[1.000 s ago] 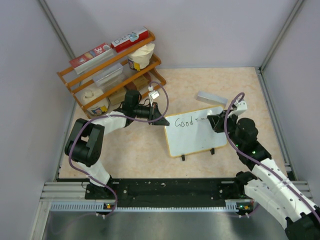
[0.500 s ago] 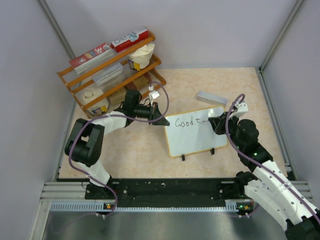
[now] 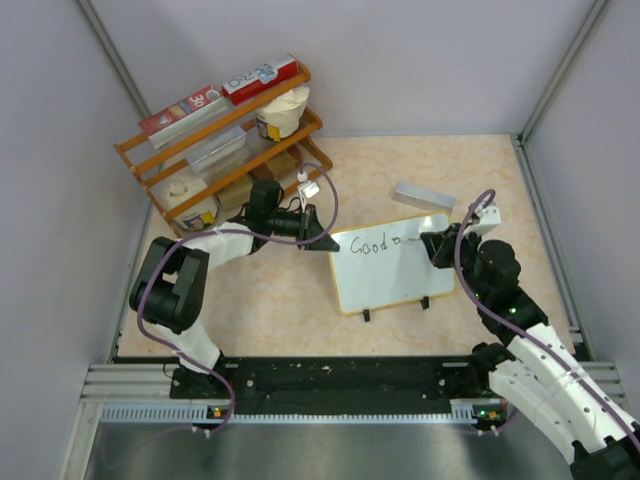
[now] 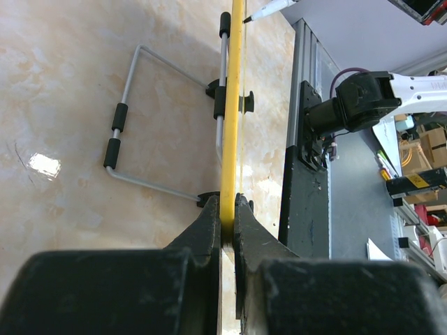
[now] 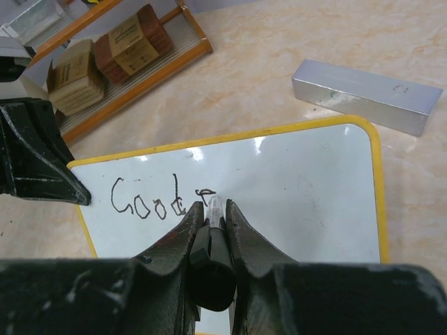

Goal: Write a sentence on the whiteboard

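Right gripper (image 5: 211,213), pinching the pen (image 5: 212,259), has slid right past "Good" (image 5: 147,199), starting word 2, while left gripper (image 4: 227,209) clamps the board (image 5: 300,188).

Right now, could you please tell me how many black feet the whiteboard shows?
2: one foot under the whiteboard's near edge at its left, the other foot at its right; any behind the board would be hidden.

Left claw (image 3: 322,238) and right claw (image 3: 432,246) at whiteboard (image 3: 385,285)
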`<state>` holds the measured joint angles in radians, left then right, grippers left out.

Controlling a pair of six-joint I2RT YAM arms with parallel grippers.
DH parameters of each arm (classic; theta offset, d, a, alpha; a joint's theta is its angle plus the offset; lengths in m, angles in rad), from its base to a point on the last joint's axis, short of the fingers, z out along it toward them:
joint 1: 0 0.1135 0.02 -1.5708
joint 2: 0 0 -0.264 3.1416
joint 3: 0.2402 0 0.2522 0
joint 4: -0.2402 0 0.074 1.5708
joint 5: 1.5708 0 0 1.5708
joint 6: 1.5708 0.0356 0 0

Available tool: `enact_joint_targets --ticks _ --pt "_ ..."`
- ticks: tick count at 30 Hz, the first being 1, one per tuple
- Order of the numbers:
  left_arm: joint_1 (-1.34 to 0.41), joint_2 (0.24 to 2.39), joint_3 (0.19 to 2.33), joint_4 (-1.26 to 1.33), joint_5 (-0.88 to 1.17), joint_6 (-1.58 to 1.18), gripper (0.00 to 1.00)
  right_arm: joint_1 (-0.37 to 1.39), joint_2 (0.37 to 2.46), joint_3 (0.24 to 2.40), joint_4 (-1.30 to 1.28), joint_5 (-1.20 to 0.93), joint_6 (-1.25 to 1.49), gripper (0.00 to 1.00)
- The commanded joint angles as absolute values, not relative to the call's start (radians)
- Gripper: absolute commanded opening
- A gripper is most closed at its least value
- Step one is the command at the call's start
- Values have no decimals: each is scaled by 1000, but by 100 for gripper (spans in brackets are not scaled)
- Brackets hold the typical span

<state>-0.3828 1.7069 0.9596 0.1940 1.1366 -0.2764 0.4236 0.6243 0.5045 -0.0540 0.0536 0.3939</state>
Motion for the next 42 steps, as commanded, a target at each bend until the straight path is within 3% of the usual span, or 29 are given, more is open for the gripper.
enact_joint_targets --ticks 1,21,42 --pt "-423 1736 943 146 1147 -166 0 431 580 558 -34 75 397 0" --pt "-425 1733 942 143 1149 -163 0 430 643 538 -8 115 384 0" --pt "-426 1730 943 135 1146 -156 0 430 577 482 -86 71 394 0"
